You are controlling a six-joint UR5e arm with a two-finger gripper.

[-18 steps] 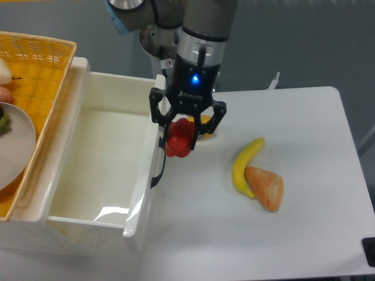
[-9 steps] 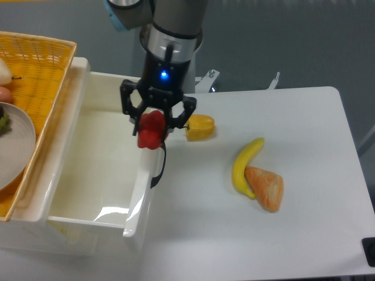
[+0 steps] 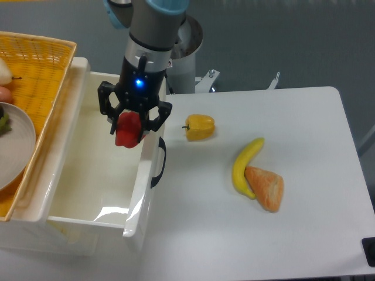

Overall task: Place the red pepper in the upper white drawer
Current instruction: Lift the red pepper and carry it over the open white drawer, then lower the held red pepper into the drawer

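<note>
My gripper is shut on the red pepper, a small glossy red fruit held between the black fingers. It hangs over the right part of the upper white drawer, just inside the front wall with the black curved handle. The drawer is pulled open and its white interior shows nothing lying in it. The pepper is above the drawer floor, not touching it.
A yellow pepper, a banana and an orange bread piece lie on the white table to the right. A yellow woven basket holding a grey plate sits over the drawer's left side.
The gripper has carried the red pepper leftward, from above the table beside the handle to over the open drawer. The yellow pepper is now uncovered.
</note>
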